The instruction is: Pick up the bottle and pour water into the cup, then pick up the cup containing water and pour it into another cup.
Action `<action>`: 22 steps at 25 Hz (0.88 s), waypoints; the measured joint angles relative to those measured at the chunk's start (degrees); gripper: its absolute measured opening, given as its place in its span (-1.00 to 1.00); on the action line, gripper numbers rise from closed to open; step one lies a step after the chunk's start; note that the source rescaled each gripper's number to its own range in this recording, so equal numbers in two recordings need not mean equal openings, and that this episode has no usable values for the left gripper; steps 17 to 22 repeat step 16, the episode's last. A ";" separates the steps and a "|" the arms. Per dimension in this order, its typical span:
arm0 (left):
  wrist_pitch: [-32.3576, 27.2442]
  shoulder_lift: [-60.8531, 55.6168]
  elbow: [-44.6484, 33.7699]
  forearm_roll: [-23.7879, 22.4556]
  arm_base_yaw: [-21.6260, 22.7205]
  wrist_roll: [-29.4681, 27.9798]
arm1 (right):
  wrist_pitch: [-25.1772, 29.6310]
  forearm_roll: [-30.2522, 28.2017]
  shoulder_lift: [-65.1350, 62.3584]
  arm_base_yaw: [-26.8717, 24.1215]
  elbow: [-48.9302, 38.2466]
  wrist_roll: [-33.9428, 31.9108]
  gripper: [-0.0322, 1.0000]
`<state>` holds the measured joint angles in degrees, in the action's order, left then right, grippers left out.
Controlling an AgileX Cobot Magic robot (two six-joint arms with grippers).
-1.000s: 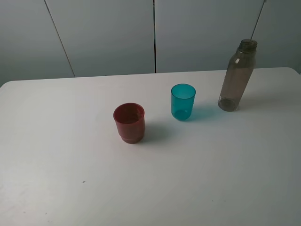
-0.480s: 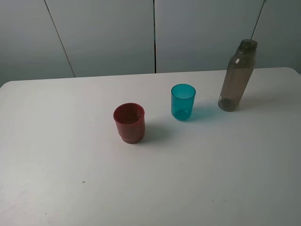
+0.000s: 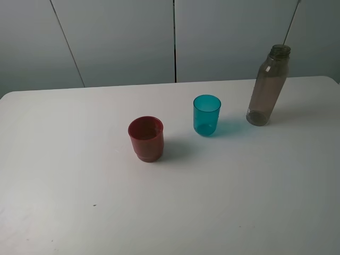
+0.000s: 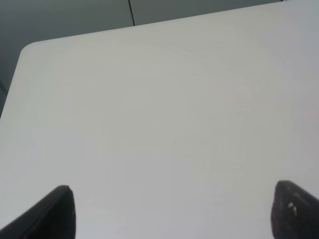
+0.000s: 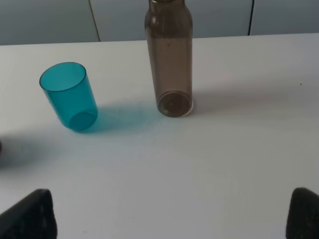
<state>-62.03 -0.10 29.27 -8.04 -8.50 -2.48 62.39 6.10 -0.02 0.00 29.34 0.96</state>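
Standing upright, untouched: bottle (image 3: 269, 85), cup (image 3: 206, 115); left gripper (image 4: 172, 211), right gripper (image 5: 172, 214) spread wide.

A bare test bench in a lab-like room, judging by the plain white rounded-corner table (image 3: 64, 212) set against blank grey wall panels (image 3: 122, 37) with dark seams, holding only a smoky bottle (image 3: 268, 87), a teal tumbler (image 3: 206, 115) and a red cup (image 3: 146, 139).

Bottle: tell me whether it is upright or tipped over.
Upright. The bottle stands on its base on the table, open neck uppermost, apart from the teal cup; the right wrist view agrees.
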 joint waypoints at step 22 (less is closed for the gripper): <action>0.00 0.00 0.00 0.00 0.00 0.00 | 0.00 0.00 0.00 0.00 0.00 -0.04 1.00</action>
